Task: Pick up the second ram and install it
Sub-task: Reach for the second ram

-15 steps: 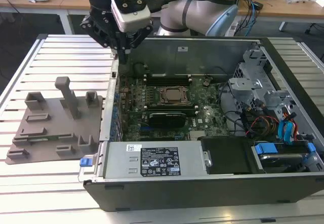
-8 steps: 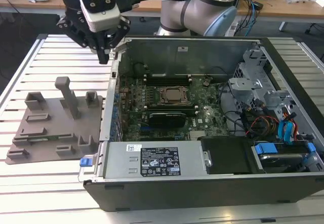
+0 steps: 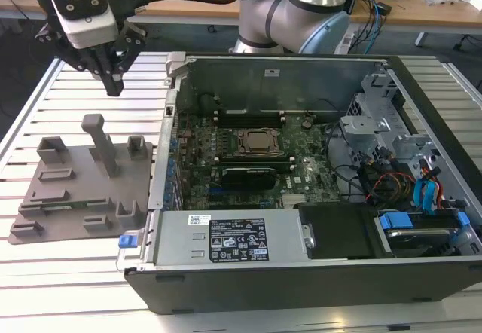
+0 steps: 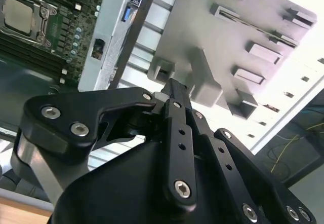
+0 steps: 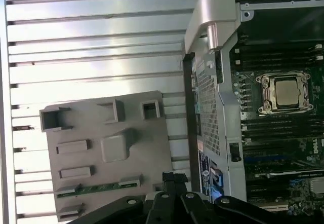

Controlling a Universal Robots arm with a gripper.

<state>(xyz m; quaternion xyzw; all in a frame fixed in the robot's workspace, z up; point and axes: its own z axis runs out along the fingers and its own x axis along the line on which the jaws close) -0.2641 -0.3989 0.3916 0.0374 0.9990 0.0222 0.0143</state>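
On the exterior view's left, a grey plastic holder tray [image 3: 90,184] is laid on the slatted white surface [image 3: 75,273]. The slim green circuit-board second ram [image 3: 71,206] is standing on edge in it. The black tool [image 3: 114,86] is held above, closed and empty. An open metal computer case [image 3: 263,77] is set beside the tray.

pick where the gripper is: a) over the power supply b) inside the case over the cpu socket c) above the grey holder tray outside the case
C: the gripper hangs above the grey holder tray, and the green ram stick stands in that tray.
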